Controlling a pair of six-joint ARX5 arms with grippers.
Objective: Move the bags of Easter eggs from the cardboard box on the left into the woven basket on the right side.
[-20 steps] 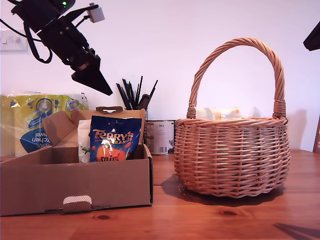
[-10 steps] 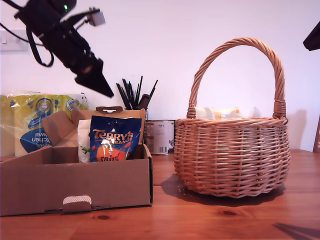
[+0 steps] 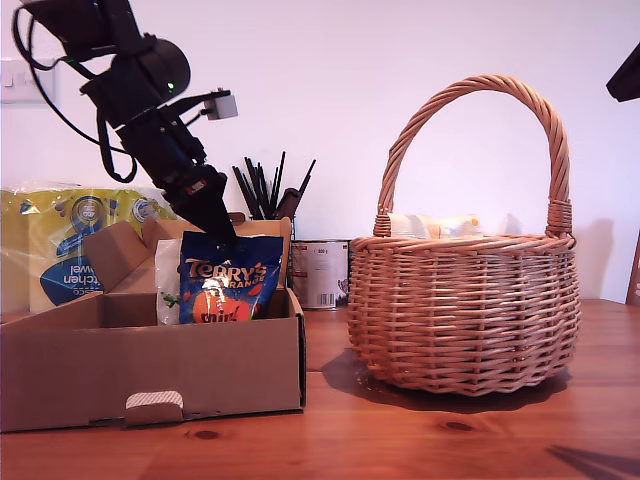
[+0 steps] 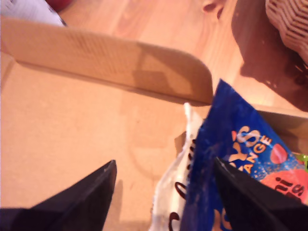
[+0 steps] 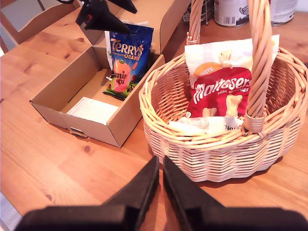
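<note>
My first gripper (image 3: 222,236) hangs wide open right above the blue bag (image 3: 229,277) in the cardboard box (image 3: 160,360).

Its two dark fingers (image 4: 82,202) stand well apart with nothing clamped; the blue bag's top edge rises between them, with a white bag (image 4: 171,192) pressed against it. Both bags stand upright at the back of the box, on the exterior view's left. The woven basket (image 3: 465,315) sits on the exterior view's right and holds a red-and-white bag (image 5: 219,91). My second gripper (image 5: 160,168) hovers above the table in front of the basket, its fingers nearly touching, holding nothing.
</note>
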